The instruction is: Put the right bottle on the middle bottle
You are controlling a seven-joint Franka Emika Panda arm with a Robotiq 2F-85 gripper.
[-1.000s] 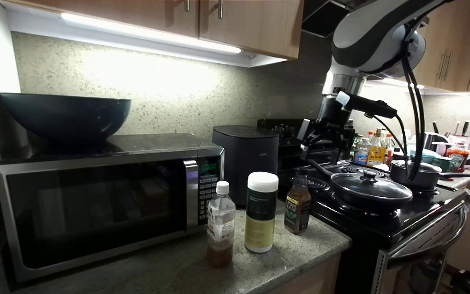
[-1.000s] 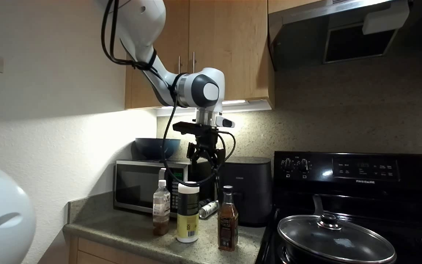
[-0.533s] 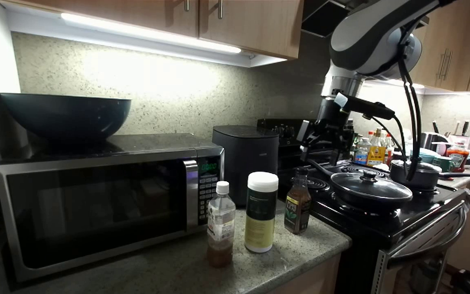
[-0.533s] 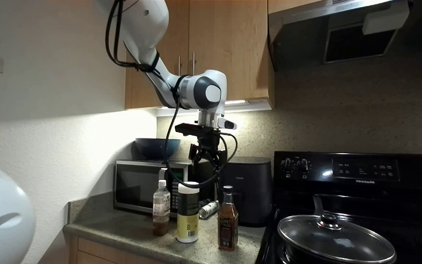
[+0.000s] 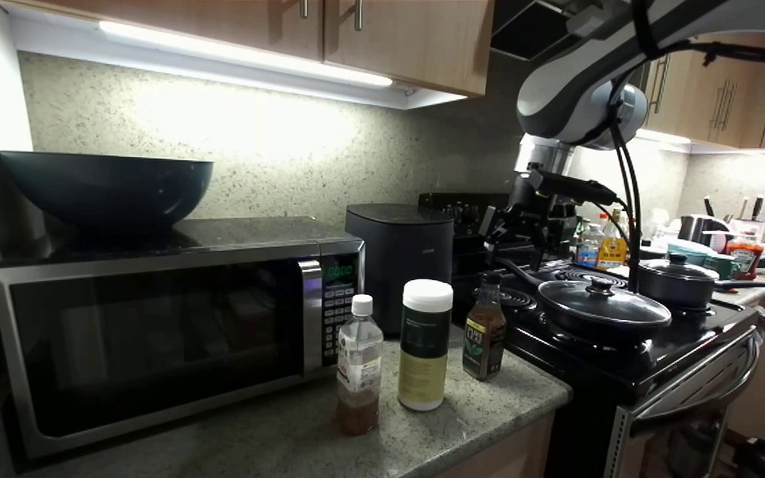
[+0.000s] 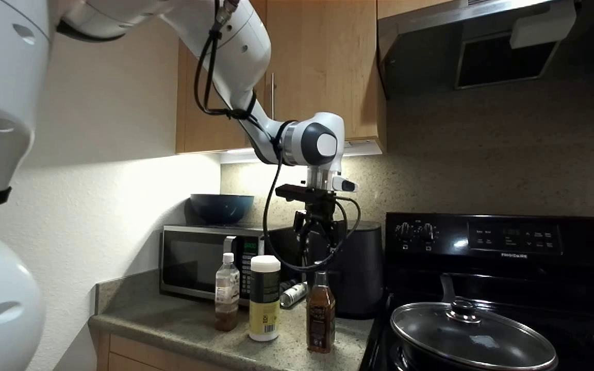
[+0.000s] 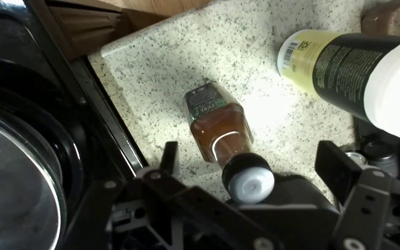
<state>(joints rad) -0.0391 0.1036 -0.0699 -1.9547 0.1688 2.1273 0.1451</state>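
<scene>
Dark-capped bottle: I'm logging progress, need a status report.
Pincer open, empty. Dark-capped bottle upright on counter, not yet on white-lidded jar. Wrist view: nothing seen between pincer and bottle.

Bare counter flanks the brown bottle, but the white-lidded jar and lidded pan bound opposite sides.

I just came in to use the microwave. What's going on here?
A robot arm is working here: its gripper hangs open near the Pure Leaf bottle, holding nothing. That bottle stands upright on the counter, beside the white-lidded canister. It's meant to go on top of the canister, which hasn't happened yet.
</scene>
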